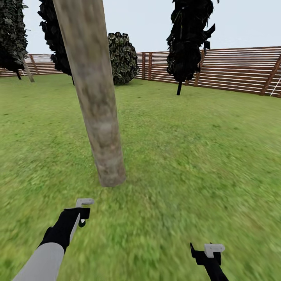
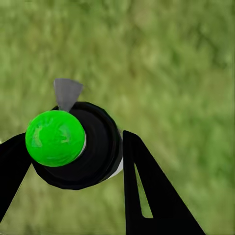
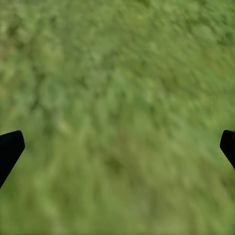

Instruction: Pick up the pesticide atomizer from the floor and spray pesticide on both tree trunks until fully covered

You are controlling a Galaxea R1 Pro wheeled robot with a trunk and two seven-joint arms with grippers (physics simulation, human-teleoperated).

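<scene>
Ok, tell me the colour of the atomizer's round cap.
Bright green cap, best in the left wrist view.

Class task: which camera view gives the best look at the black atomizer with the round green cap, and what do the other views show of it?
The left wrist view: the black atomizer with the round green cap sits large between the left claw's fingers, over grass. In the head view it is hard to make out at the left claw. The right wrist view shows grass between the open right claw's fingertips.
</scene>
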